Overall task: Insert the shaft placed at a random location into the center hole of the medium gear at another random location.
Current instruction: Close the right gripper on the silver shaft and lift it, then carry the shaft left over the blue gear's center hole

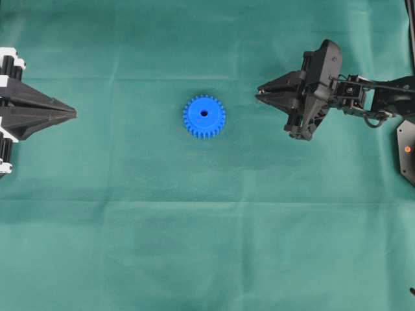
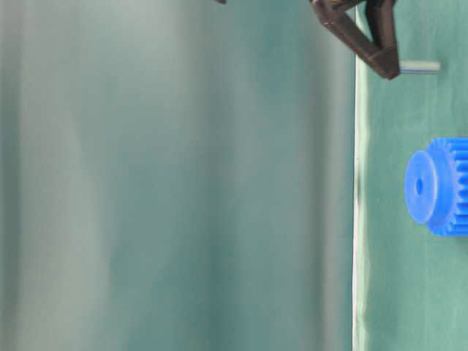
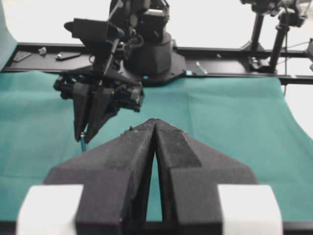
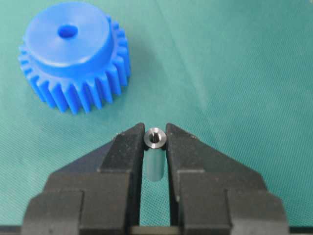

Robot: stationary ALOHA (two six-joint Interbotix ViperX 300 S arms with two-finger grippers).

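Steel shaft (image 4: pixel 155 138) in R gripper (image 4: pixel 155 147).

The medium gear (image 1: pixel 204 116) is bright blue all over, and its center hole (image 1: pixel 203 113) looks dark. The shaft (image 4: pixel 155 138) is shiny silver-grey. Both the left gripper (image 1: pixel 70 113) and the right gripper (image 1: pixel 259 94) are black. A plain green cloth (image 1: pixel 207 246) covers the worktop.

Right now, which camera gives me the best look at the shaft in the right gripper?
The right wrist view: the shaft sits end-on between the right gripper fingers. The table-level view shows it sticking out past a fingertip; the left wrist view shows only a sliver; overhead, the gripper hides it.
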